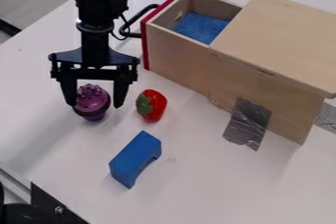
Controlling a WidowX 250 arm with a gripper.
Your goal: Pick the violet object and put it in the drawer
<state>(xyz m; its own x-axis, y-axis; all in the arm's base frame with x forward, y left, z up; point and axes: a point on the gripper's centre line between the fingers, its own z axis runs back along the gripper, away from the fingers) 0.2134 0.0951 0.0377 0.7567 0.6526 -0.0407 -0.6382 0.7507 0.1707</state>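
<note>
1. Camera view: the gripper (pixel 95 105) hangs over the violet cupcake (pixel 93 100), its jaws wide apart, one to each side; contact cannot be confirmed.
2. Centre the jaws before closing: the cupcake sits nearer the jaw on the picture's left, so an uneven close could tip it.
3. Lower until the jaws flank the cupcake's body, then close squarely; a grip on the rounded top would probably slip.
4. Keep the outer jaw clear of the strawberry (pixel 154 106), just beside.
5. Lift above the wall of the open drawer (pixel 176 58) before traversing.
</note>
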